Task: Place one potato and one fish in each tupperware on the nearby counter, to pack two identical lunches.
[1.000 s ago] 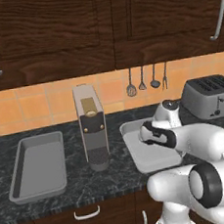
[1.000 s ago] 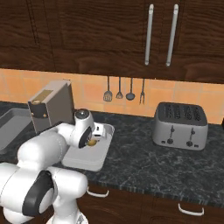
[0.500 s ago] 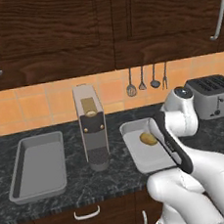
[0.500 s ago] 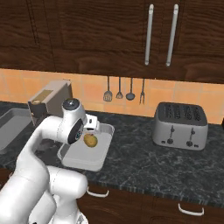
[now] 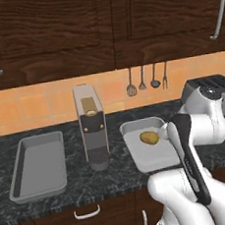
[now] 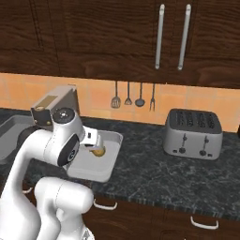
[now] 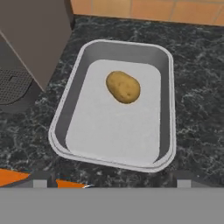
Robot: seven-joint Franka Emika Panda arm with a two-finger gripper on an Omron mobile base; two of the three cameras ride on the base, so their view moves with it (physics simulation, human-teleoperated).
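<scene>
One potato (image 7: 123, 87) lies loose in the far half of the right tupperware (image 7: 168, 109), a light-grey tray on the dark counter. The same potato (image 5: 148, 138) and tray (image 5: 139, 159) appear in the left base view, and again as potato (image 6: 99, 151) in tray (image 6: 110, 158) in the right base view. My gripper (image 7: 112, 180) hangs above the tray's near rim, open and empty, fingertips (image 7: 41, 180) wide apart. From the side the gripper (image 6: 93, 144) sits just above and short of the potato. The second tupperware (image 5: 36, 165) lies bare at the left. The fish is out of view.
A tall grey coffee machine (image 5: 91, 127) stands between the two trays, close to the right tray's left side. A silver toaster (image 6: 192, 134) sits on the counter to the right. Utensils (image 5: 147, 80) hang on the orange tiled wall behind. Dark cabinets run overhead.
My hand has drawn back and up from over the right tray toward its near rim. The potato, hidden under the hand a second ago, now lies uncovered in the tray.
</scene>
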